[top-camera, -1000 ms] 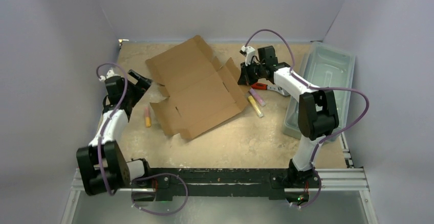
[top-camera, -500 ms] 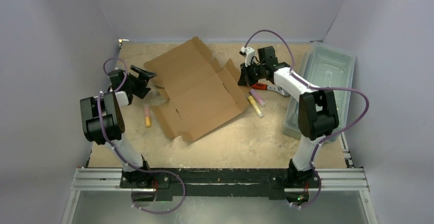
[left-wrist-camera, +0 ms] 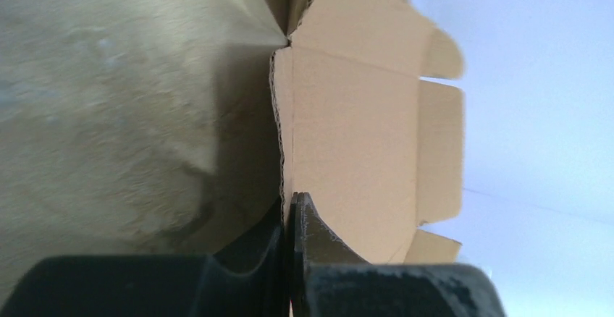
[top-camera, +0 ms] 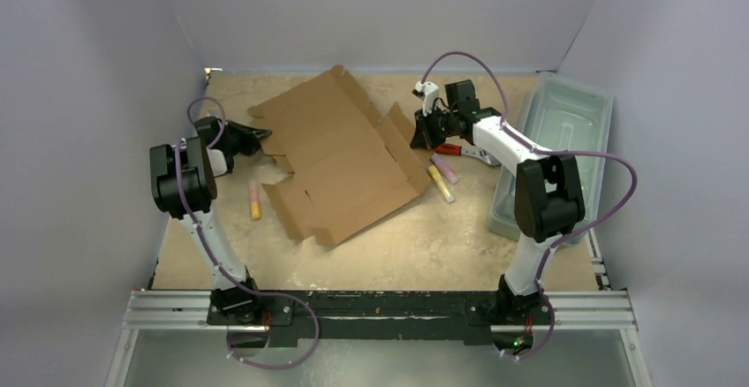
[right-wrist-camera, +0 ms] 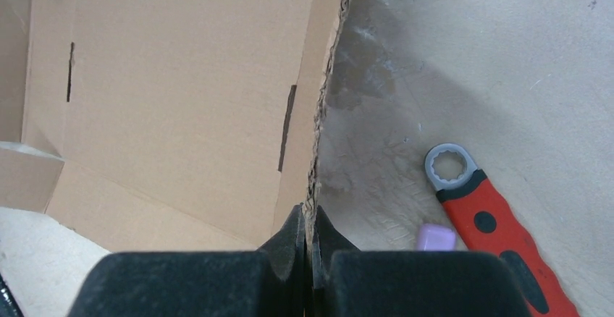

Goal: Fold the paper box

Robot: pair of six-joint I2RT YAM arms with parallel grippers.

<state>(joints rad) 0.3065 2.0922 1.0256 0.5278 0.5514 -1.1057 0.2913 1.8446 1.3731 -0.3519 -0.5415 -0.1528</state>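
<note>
The paper box (top-camera: 340, 162) is a brown cardboard die-cut sheet lying mostly flat in the middle of the table, with flaps spread and creases showing. My left gripper (top-camera: 252, 131) is shut on its left edge. In the left wrist view the corrugated edge (left-wrist-camera: 281, 143) runs straight into the closed jaws of the left gripper (left-wrist-camera: 289, 212), and that panel (left-wrist-camera: 355, 129) stands raised. My right gripper (top-camera: 422, 131) is shut on the raised right flap. In the right wrist view the flap's edge (right-wrist-camera: 318, 129) is pinched in the right gripper (right-wrist-camera: 311, 216), with the box's inner face (right-wrist-camera: 174, 100) to the left.
A red-handled wrench (top-camera: 455, 149) (right-wrist-camera: 492, 223) lies just right of the right gripper, beside a purple marker (top-camera: 444, 168) (right-wrist-camera: 436, 237) and a yellow marker (top-camera: 440, 184). Another marker (top-camera: 254, 200) lies left of the box. A translucent bin (top-camera: 556, 148) stands along the right side.
The left arm came down and swung its gripper in to the box's left edge, then closed on it. The right arm kept its grip and place.
</note>
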